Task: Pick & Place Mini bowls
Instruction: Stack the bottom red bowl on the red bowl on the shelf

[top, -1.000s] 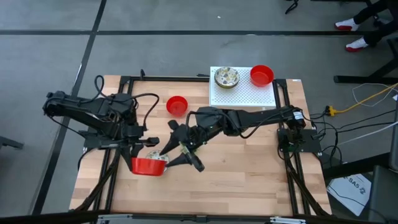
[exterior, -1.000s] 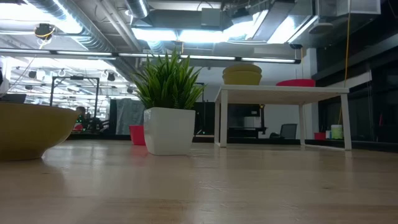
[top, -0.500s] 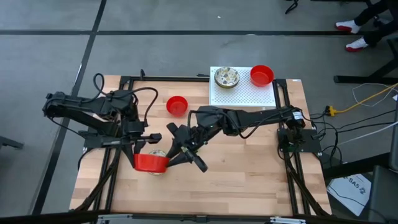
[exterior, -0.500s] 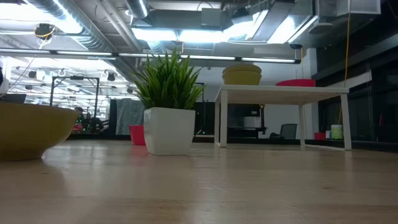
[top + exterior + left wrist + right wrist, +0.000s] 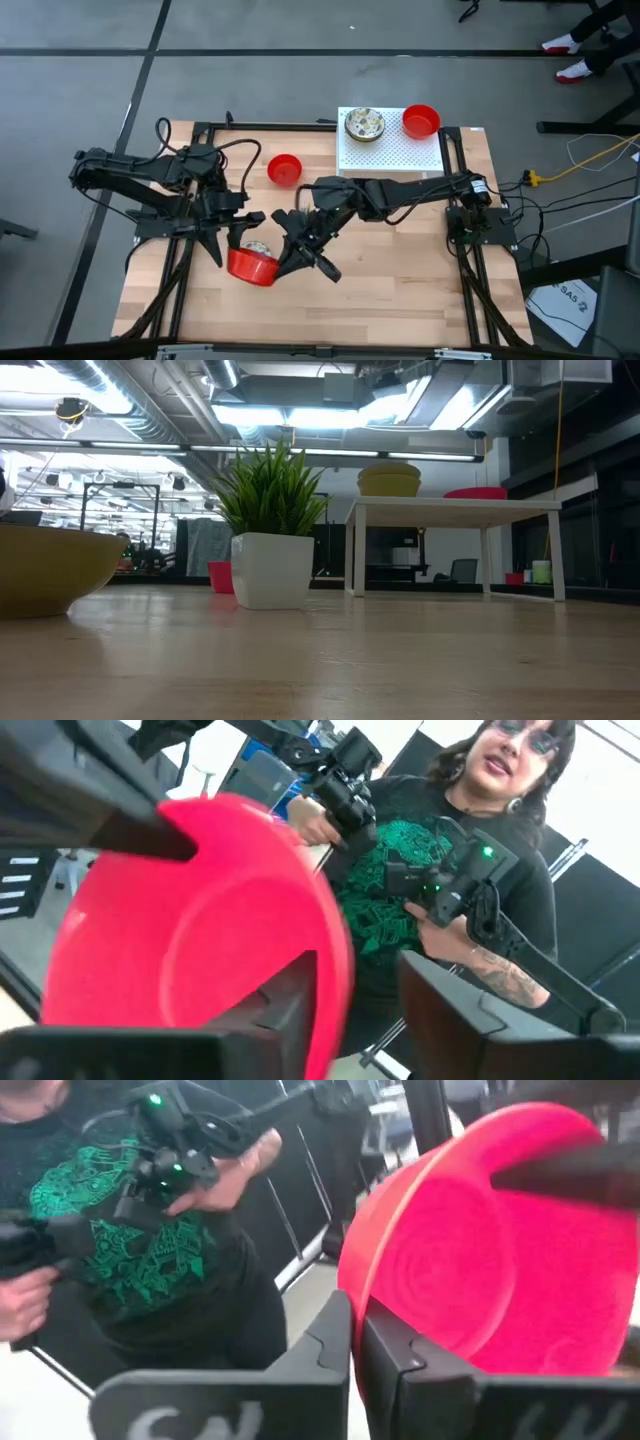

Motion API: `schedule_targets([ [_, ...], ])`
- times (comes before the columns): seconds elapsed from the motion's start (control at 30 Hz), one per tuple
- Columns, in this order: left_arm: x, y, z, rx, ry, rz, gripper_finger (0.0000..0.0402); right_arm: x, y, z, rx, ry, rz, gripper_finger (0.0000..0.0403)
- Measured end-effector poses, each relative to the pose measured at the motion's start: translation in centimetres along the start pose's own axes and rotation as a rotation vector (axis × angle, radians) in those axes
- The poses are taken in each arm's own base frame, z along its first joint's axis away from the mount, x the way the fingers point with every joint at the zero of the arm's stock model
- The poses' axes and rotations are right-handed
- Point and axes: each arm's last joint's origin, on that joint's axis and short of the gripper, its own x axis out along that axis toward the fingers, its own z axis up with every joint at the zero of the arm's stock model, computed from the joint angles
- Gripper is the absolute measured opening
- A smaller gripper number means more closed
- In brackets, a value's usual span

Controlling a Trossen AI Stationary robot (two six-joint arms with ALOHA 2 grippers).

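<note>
Red mini bowl (image 5: 250,266) at table (image 5: 400,285) front-left, between both grippers, beside speckled bowl (image 5: 256,247). Left wrist view: left gripper (image 5: 350,1010) released, fingers straddling bowl rim. Right wrist view: right gripper (image 5: 357,1345) clenched on red bowl's rim; person (image 5: 120,1230) behind.

The high view is evenly lit from above, with only soft, short shadows under the arms on the worktop (image 5: 400,270). In the low view, ceiling lamps (image 5: 290,412) burn bright and glare – the room behind is dim. Both wrist views are soft: the red bowl (image 5: 190,940) is blurred, and the near dark fingers (image 5: 330,1350) are out of focus too.
</note>
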Motion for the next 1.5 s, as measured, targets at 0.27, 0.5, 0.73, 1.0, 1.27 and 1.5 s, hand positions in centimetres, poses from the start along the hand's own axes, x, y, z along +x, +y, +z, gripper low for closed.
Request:
schedule_targets([
  [0.27,-0.8,0.9,-0.4,-0.081,0.006,0.062,0.0191,0.1,0.1,-1.2,0.189,0.105,-0.036,0.0004],
  [0.5,-1.5,1.8,-1.3,-0.131,0.032,0.163,0.0201,0.0,0.1,-2.3,0.374,0.206,-0.045,0.0005],
  [0.73,-1.6,1.7,-1.5,-0.144,0.053,0.140,0.0201,-0.4,0.5,-4.7,0.591,0.420,-0.122,0.0005],
  [1.0,-1.6,1.7,-1.5,-0.142,0.049,0.150,0.0199,-0.5,2.1,-5.7,0.735,0.532,-0.144,0.0005],
  [1.27,-1.6,1.7,-1.5,-0.141,0.048,0.153,0.0198,-1.9,4.8,-5.9,0.895,0.703,-0.240,0.0005],
  [1.5,-1.6,1.7,-1.5,-0.140,0.045,0.160,0.0198,-4.0,7.8,-5.0,0.929,0.779,-0.470,0.0005],
])
